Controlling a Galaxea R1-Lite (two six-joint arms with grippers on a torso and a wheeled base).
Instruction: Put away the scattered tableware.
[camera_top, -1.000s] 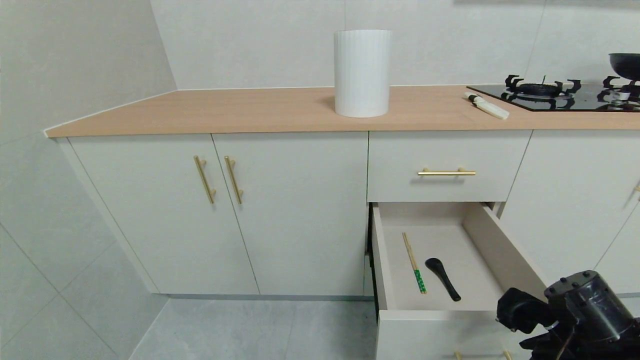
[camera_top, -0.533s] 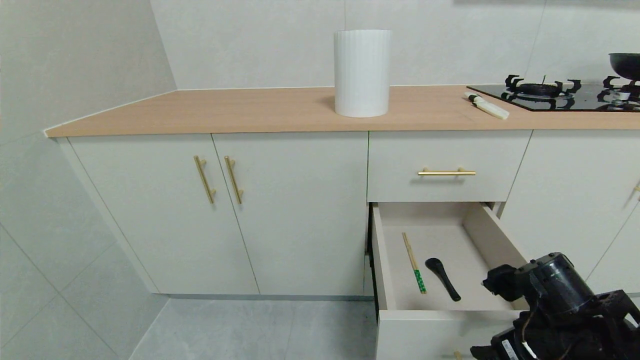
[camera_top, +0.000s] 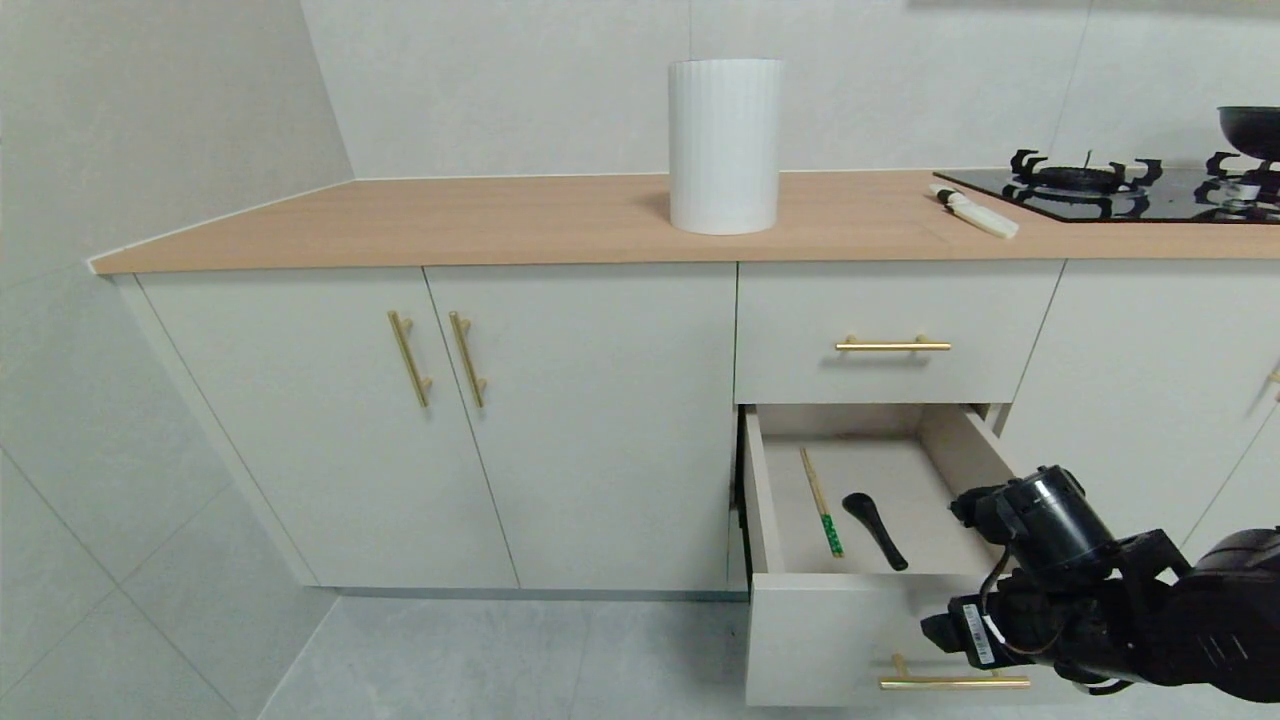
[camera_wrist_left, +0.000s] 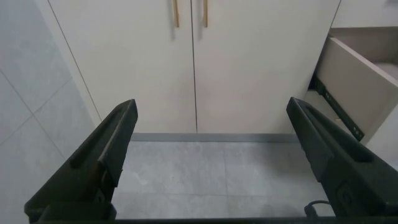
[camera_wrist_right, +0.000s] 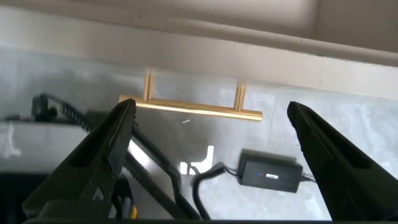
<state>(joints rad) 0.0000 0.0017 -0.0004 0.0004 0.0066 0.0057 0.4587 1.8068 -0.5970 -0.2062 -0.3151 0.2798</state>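
While chopsticks (camera_top: 820, 502) and spoon (camera_top: 875, 530) lie in the open drawer (camera_top: 840, 630), the right gripper (camera_wrist_right: 209, 109) is held spread and empty, facing its handle (camera_wrist_right: 186, 107).

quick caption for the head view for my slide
Partly open drawer holding chopsticks and a black spoon, right hand open before its gold handle.

Head view looks down from well back over counter (camera_top: 450, 220) and cabinet doors (camera_top: 560, 430), open drawer (camera_top: 900, 470) at lower right. Left wrist view, low, faces those doors and the drawer's side — right wrist view sits close on the drawer's gold handle (camera_wrist_right: 193, 109).
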